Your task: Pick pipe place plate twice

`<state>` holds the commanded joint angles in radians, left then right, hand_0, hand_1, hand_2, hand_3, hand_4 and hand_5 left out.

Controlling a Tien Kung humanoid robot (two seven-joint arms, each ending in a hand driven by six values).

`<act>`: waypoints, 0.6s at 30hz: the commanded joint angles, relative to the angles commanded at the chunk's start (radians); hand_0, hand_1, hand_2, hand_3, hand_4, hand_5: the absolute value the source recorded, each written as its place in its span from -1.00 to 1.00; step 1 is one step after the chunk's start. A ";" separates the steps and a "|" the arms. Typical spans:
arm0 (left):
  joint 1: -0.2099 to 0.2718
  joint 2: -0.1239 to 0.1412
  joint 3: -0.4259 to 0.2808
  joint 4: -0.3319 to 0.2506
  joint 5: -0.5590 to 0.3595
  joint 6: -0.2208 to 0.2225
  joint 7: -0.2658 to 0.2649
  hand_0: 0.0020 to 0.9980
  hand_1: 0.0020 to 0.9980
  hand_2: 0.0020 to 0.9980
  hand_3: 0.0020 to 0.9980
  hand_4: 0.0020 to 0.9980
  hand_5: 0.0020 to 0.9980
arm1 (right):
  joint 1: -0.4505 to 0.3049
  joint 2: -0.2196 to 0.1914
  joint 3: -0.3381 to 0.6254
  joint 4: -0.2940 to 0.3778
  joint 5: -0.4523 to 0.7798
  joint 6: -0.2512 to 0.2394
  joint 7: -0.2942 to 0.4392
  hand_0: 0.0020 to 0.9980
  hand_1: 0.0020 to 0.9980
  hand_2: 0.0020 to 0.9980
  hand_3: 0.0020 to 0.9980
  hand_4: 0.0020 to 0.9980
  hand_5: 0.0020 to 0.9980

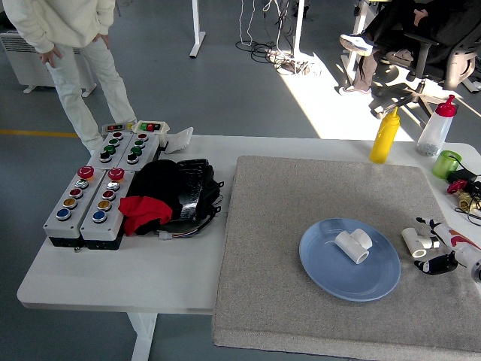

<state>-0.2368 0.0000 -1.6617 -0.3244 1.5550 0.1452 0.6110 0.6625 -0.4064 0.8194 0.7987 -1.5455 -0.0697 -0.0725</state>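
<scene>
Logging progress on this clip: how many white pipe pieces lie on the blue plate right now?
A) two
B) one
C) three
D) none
B: a single white pipe piece lies on the blue plate; a second pipe piece is off the plate on the grey mat, at the right hand.

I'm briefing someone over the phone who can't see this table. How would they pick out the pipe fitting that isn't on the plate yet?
Start at the grey mat covering the table's right half and find the blue plate on it. Just right of the plate, off its rim, lies a small white pipe fitting at the robot's right hand. Its twin lies on the plate.
</scene>
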 joint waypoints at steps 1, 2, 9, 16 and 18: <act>0.000 0.000 0.001 0.000 -0.002 0.000 0.000 0.35 0.34 0.38 0.26 -0.34 1.00 | 0.004 0.000 -0.010 -0.008 0.004 -0.008 0.013 0.93 0.77 0.90 0.78 0.54 -0.52; 0.000 0.000 0.001 0.000 -0.002 0.000 0.000 0.35 0.34 0.38 0.26 -0.34 1.00 | 0.005 0.001 -0.012 -0.010 0.005 -0.010 0.015 0.93 0.77 0.90 0.78 0.54 -0.52; 0.007 0.000 0.003 -0.001 -0.002 0.001 0.002 0.36 0.34 0.38 0.26 -0.34 1.00 | 0.026 0.004 -0.054 -0.051 0.005 0.022 0.030 0.71 0.58 0.63 0.55 0.51 -0.54; 0.015 0.000 0.000 -0.002 0.004 0.000 0.005 0.36 0.34 0.38 0.26 -0.33 1.00 | 0.043 -0.005 -0.101 -0.064 0.007 0.040 0.037 0.37 0.39 0.39 0.42 0.44 -0.58; 0.017 0.000 -0.001 -0.002 0.007 0.000 0.006 0.36 0.34 0.38 0.26 -0.33 1.00 | 0.043 -0.006 -0.104 -0.067 0.011 0.026 0.049 0.37 0.39 0.39 0.42 0.44 -0.58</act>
<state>-0.2202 0.0000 -1.6628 -0.3268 1.5615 0.1450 0.6169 0.7054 -0.4124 0.7154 0.7316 -1.5345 -0.0434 -0.0238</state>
